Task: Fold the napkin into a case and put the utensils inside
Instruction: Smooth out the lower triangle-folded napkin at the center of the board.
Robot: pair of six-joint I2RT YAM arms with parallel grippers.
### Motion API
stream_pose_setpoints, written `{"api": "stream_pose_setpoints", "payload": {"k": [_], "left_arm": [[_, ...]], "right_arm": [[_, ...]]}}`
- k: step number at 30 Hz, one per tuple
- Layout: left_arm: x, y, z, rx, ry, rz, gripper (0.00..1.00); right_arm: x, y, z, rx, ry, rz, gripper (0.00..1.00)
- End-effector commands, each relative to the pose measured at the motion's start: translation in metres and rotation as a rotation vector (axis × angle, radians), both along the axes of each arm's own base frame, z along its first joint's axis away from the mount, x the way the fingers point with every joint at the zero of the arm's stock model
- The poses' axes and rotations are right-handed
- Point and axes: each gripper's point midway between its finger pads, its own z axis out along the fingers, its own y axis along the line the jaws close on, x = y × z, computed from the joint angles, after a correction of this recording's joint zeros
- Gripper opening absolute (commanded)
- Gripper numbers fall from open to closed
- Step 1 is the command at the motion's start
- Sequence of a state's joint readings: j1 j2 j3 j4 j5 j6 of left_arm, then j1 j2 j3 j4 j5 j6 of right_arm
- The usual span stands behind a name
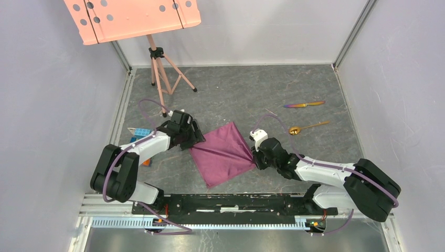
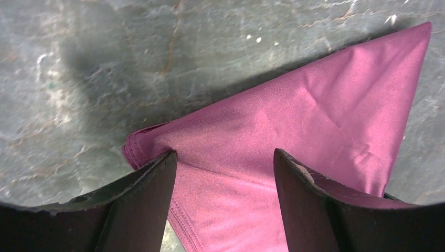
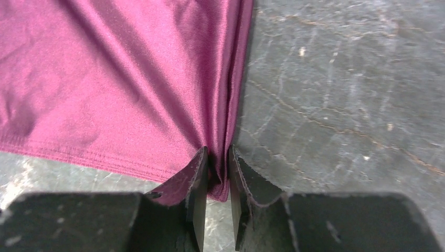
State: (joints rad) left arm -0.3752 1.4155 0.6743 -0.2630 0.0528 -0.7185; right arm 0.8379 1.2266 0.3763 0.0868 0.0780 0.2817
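Observation:
The plum-purple napkin [image 1: 223,152] lies flat on the grey table as a diamond, folded with layered hems at its left corner [image 2: 315,105]. My left gripper [image 1: 191,139] is open, its two fingers straddling that left corner [image 2: 224,153] with cloth between them. My right gripper [image 1: 255,157] is shut on the napkin's right corner [image 3: 218,149], and the cloth [image 3: 105,79] bunches into pleats between the jaws. The iridescent knife [image 1: 304,104] and the gold spoon [image 1: 307,127] lie apart from the napkin at the back right.
A small blue-and-orange block [image 1: 140,132] sits by the left arm. A pink perforated panel [image 1: 131,18] on a tripod [image 1: 157,68] stands at the back left. Grey walls enclose the table on three sides.

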Motion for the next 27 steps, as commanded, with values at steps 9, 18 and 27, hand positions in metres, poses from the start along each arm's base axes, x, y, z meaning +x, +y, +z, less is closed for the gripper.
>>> {"api": "stream_pose_setpoints", "payload": {"k": [9, 18, 27], "left_arm": [[0.011, -0.01, 0.012, -0.041, -0.043, -0.048, 0.75], [0.002, -0.004, 0.105, -0.089, -0.231, -0.059, 0.84], [-0.011, 0.068, 0.187, 0.102, -0.44, 0.187, 0.98]], "right_arm": [[0.032, -0.057, 0.006, -0.285, -0.141, -0.132, 0.28], [0.032, -0.004, 0.084, -0.204, -0.179, 0.013, 0.67], [-0.051, 0.129, 0.079, 0.04, 0.193, 0.183, 0.74]]}}
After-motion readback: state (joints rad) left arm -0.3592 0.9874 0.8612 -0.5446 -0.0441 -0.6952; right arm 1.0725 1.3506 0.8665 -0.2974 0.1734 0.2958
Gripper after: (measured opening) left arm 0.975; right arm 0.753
